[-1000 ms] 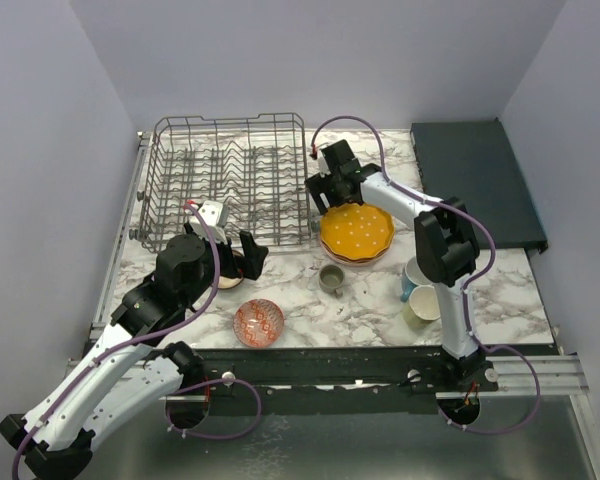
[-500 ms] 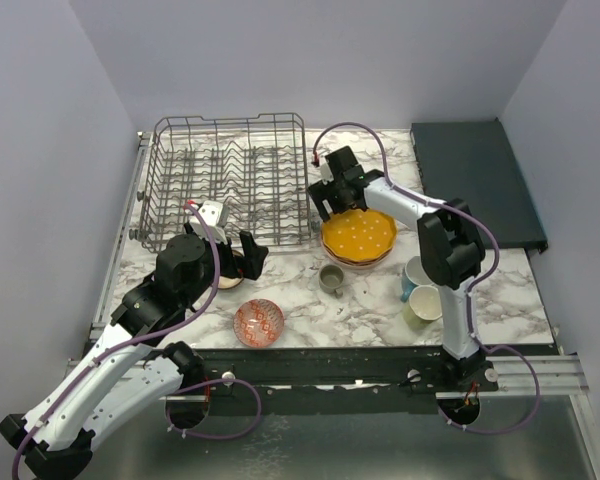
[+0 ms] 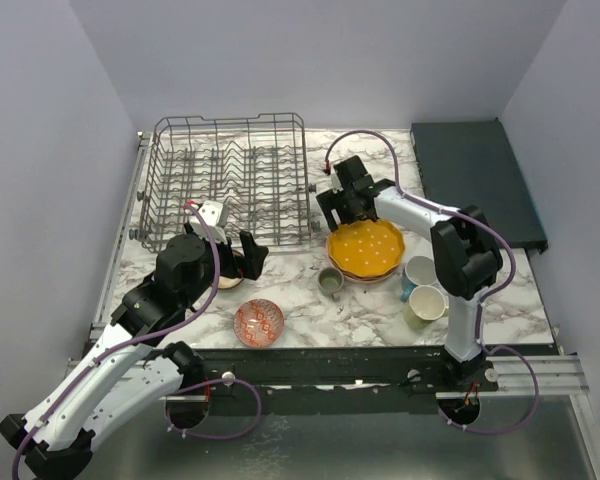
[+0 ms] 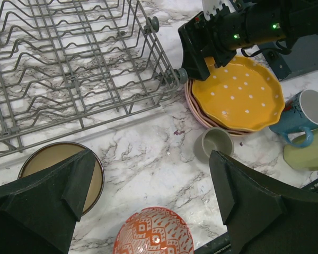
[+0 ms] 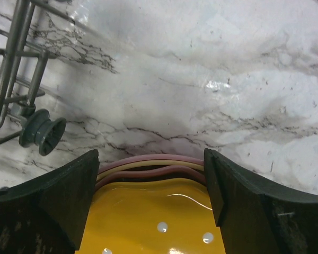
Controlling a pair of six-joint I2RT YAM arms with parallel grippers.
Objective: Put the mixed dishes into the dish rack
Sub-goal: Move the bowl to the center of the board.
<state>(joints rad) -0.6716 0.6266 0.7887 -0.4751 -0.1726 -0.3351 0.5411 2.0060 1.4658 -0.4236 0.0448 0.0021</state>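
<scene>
Top external view: nothing is loaded in the dish rack (image 3: 230, 165); all dishes are left beside it. Right gripper (image 3: 342, 212) is spread astride the orange plate (image 3: 365, 247), left gripper (image 3: 236, 254) released.

Dish rack (image 3: 225, 175): grey metal wire, dull coated finish, no shine. There is a small grey plastic roller (image 5: 42, 132) at its near right corner.

Tabletop (image 3: 370, 315): white marble pattern with grey veins, smooth and polished. It catches glare just right of the rack.

Orange plate (image 3: 365, 247), right of the rack: glazed ceramic, glossy, white dots. The pink plates (image 5: 167, 159) under it show the same smooth glaze at the rims.

Red-patterned bowl (image 3: 259, 321), in front of the rack: shiny glaze.

Dark brown bowl (image 4: 58, 168), nearer the rack: tan inside, satin.

Grey cup (image 3: 331, 279): dull glaze.

Blue mug (image 3: 417, 272) and yellow-green mug (image 3: 425, 303): smooth, lightly glossy.

Left tool (image 4: 151, 159) and right tool (image 5: 151, 154): matt black plastic, faintly grainy.
</scene>
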